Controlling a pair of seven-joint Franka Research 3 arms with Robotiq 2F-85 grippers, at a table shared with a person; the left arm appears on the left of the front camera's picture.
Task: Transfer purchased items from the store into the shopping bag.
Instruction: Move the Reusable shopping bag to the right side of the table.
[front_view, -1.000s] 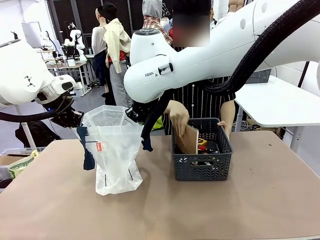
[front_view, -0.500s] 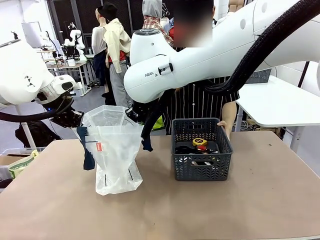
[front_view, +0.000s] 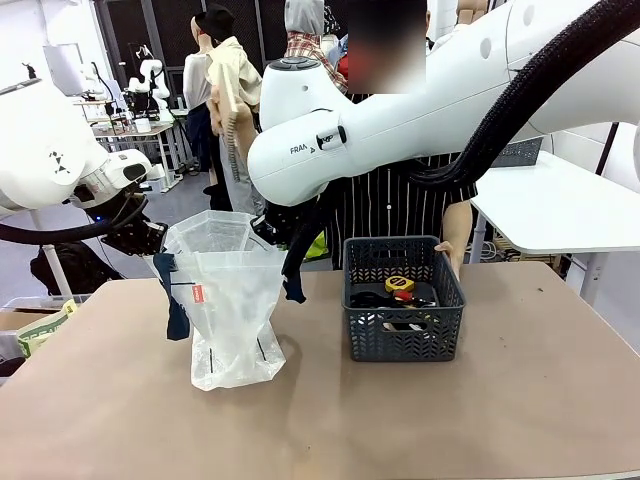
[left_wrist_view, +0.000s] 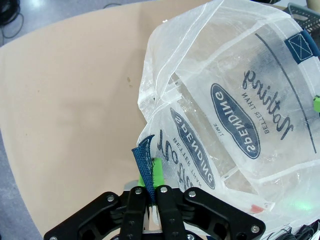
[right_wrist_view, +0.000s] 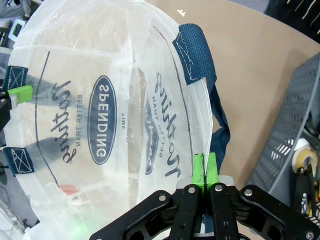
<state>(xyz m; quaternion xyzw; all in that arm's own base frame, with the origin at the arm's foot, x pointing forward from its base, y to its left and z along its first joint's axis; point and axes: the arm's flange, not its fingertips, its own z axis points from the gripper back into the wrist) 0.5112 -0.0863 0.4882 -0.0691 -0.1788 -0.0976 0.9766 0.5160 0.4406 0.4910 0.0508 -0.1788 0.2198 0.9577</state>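
The shopping bag (front_view: 228, 305) stands on the table, and both grippers hold its mouth wide. My left gripper (left_wrist_view: 152, 189) is shut on the bag's rim by a navy handle (left_wrist_view: 145, 167), at the bag's left side (front_view: 152, 240). My right gripper (right_wrist_view: 205, 176) is shut on the opposite rim (front_view: 272, 228). The dark grey basket (front_view: 403, 335) sits to the right of the bag. It holds dark goods and the yellow, red and black gadget (front_view: 400, 285). The person's hand (front_view: 232, 118) is raised above the bag with a flat brownish item. Their other hand (front_view: 444, 256) rests on the basket's far right rim.
The brown table (front_view: 420, 420) is bare in front of the bag and basket. A white table (front_view: 560, 205) stands at the back right. A box with packets (front_view: 38, 328) sits off the left edge. My right arm's big white link (front_view: 400, 110) spans above the basket.
The person's hand lifted a flat brownish item out of the basket, passed behind my right arm, and now shows high above the bag. Both grippers and the bag stayed still.
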